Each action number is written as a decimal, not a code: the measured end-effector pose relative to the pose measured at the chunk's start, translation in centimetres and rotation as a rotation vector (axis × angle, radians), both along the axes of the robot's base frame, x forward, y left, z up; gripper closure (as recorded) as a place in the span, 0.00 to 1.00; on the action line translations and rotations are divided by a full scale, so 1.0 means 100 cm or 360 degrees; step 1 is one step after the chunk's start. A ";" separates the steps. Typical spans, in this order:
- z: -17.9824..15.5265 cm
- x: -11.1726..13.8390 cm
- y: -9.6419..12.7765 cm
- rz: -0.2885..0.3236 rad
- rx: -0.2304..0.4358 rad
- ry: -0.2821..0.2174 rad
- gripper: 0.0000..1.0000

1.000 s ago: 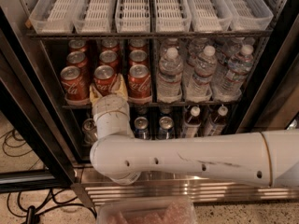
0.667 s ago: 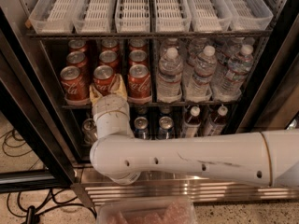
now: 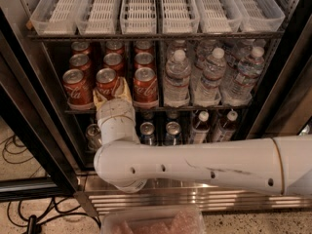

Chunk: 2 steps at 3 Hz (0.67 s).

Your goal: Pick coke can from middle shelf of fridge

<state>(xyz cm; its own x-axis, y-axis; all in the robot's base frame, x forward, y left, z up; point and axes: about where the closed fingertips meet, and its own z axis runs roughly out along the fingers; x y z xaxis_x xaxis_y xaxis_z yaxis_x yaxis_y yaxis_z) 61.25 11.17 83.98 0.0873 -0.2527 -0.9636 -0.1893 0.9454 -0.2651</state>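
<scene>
Camera view looks down into the open fridge, its dark frame running down both sides and its louvred stainless base shining along the near edge. The white robot arm comes in from the right across the front of the base, bends at an elbow low on the left, and its forearm rises to the middle shelf.

On the rack above, white slotted trays stand side by side across the whole width. The middle shelf is a thin dark rack: its right half carries clear water bottles with white caps, and its left half carries red cans in three lanes running from near to far. The lower rack, partly hidden by the arm, holds small dark bottles on the right and silver-topped cans to their left.

The coke can stands upright at the near end of the middle lane, between a neighbouring red can on its left and another on its right. The claw is at that can, its tan fingers pressed against the can's two sides and pinching its lower part while the can's base sits on the surface of the shelf.

Dark cables lie on the floor at the left. A clear tub with something pink inside shows at the bottom edge.
</scene>
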 end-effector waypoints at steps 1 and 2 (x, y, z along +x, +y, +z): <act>0.005 -0.007 0.002 0.0026 0.0042 0.0010 1.00; 0.015 -0.017 0.004 0.0053 0.0068 0.0008 1.00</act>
<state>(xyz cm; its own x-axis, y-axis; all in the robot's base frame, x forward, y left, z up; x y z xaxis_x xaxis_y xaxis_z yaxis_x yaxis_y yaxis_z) 59.55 11.56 85.51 0.0901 -0.2080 -0.9740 -0.2221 0.9491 -0.2233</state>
